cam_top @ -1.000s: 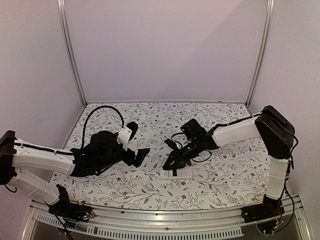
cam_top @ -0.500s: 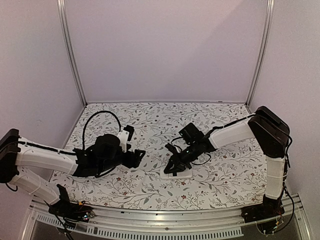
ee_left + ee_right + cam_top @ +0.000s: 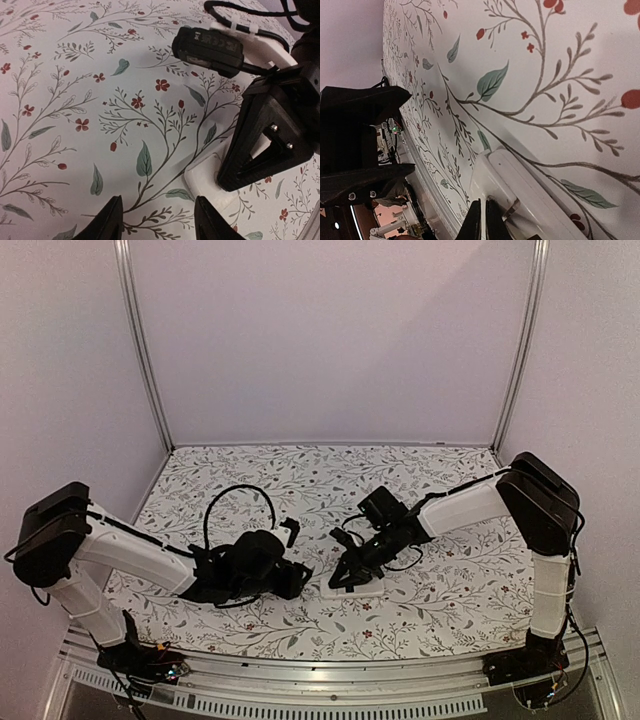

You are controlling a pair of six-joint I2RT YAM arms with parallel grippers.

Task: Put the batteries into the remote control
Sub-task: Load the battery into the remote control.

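The remote control (image 3: 366,587) lies white side up at the front middle of the flowered table. My right gripper (image 3: 344,577) is shut, its tips resting on the remote's left end; in the right wrist view the closed fingertips (image 3: 481,202) touch the white casing (image 3: 530,185) by a small raised lip. My left gripper (image 3: 297,578) hangs low just left of it, open, with only tablecloth between its fingers (image 3: 159,198). The remote's corner (image 3: 202,176) shows ahead to the right, under the right gripper (image 3: 260,145). The batteries are out of view.
The right arm's wrist camera and cable (image 3: 210,47) hang just beyond my left fingers. The table's front rail (image 3: 330,675) runs close in front of both grippers. Purple walls and metal posts (image 3: 140,350) bound the back and sides.
My left arm has swung right and dropped low beside the remote, and its jaws have narrowed. The right gripper has stayed shut on the remote's end.
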